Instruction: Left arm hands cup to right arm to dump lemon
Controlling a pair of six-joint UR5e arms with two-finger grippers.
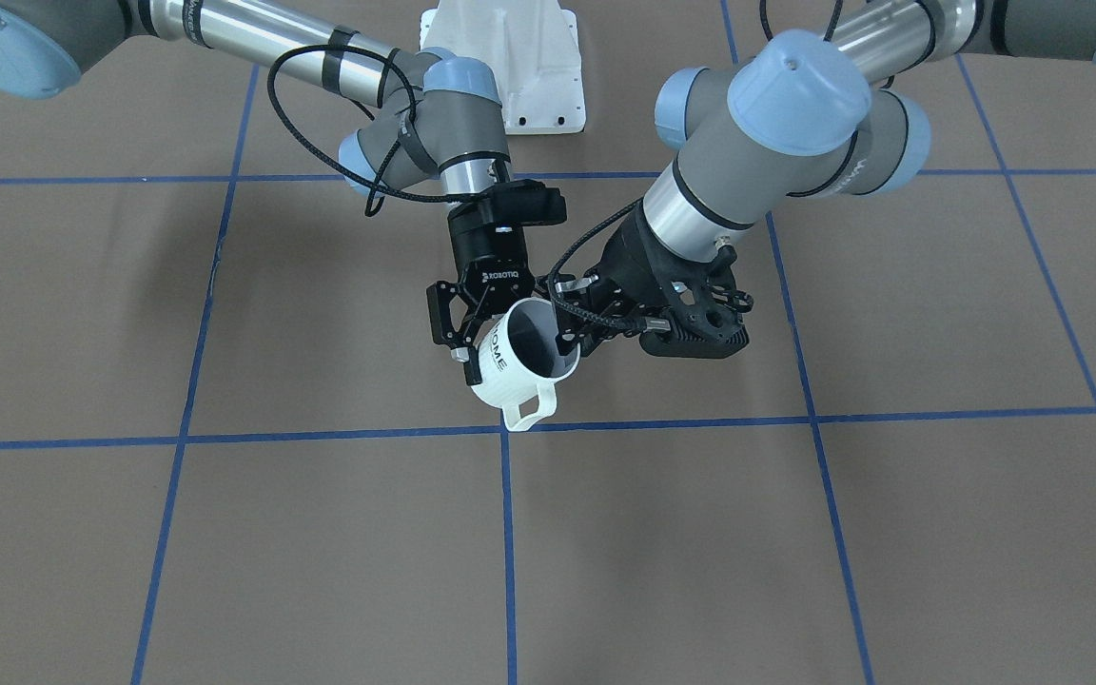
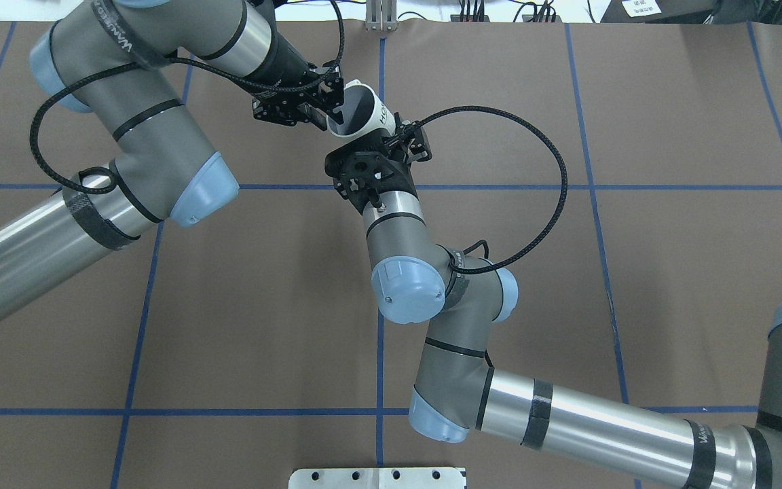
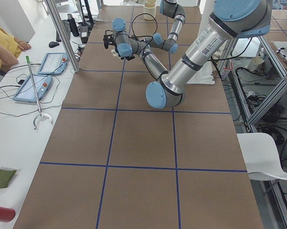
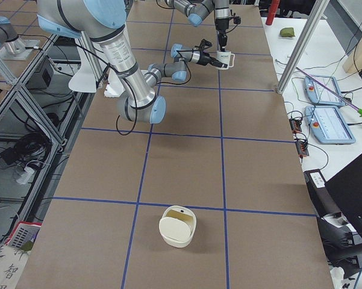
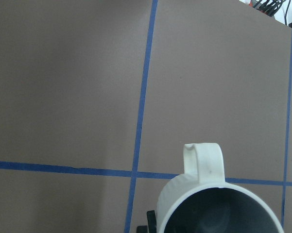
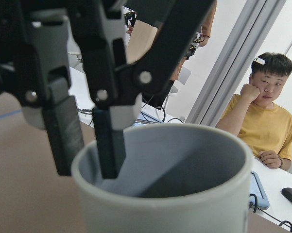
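Handover judged midway. Cup (image 1: 502, 379) held in air over table (image 1: 225, 533), far centre, roughly upright. Left gripper closing on rim from above, 1 finger inside, 1 outside. Right gripper (image 2: 385, 136) spread around cup body; pad contact cannot be told. Remaining: grip by left gripper, release by right gripper. Lemon not seen in cup. Readable: "HOME" on cup, "ROBOTIQ" on right gripper.

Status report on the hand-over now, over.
Left gripper closing on cup rim, one finger inside. Right gripper straddles cup body, grip unclear. Cup in the air. Nothing seen in the way.
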